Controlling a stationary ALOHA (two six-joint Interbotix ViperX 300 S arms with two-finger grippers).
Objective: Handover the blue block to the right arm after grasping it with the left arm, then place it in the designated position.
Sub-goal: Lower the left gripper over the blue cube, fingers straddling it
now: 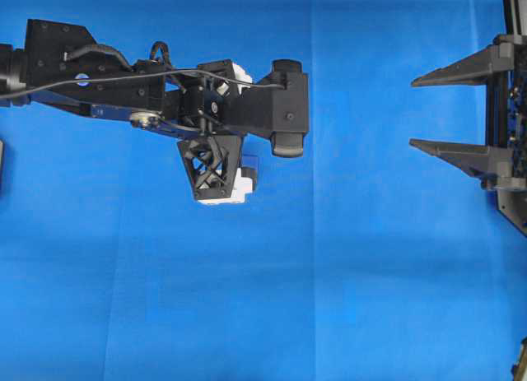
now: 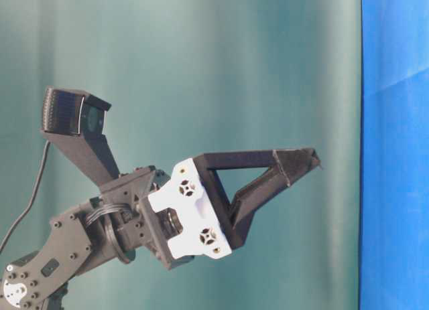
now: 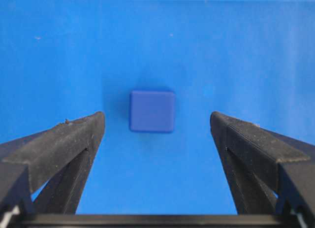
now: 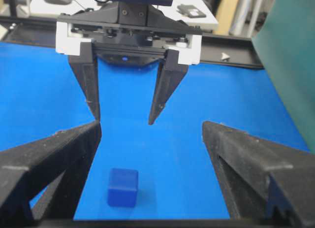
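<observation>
Overhead view: the left arm (image 1: 123, 76) stretches in from the left edge, its claw (image 1: 247, 130) pointing down at the blue cloth on the table (image 1: 370, 299), so you mostly see the wrist and white finger bases from above. The right claw (image 1: 428, 113) pokes in from the right edge, lying level, two pointed fingers spread wide with nothing between them. Can't see the blue block here; it's hidden.

Table-level view: just one arm, the left one, with its claw (image 2: 312, 156) tilted and the fingers lined up one behind the other, so the gap can't be read from here.

Left wrist view: the left claw (image 3: 157, 127) is wide open, two fingers either side of one blue block (image 3: 152, 111), which sits flat on the cloth, touching neither finger.

Right wrist view: the right claw (image 4: 150, 132) is spread wide and empty. Opposite it hangs the left claw (image 4: 125, 120), tips down, clear of the cloth. One blue block (image 4: 123, 187) rests on the cloth just in front of those tips.

Count: two arms, two claws, one block.
</observation>
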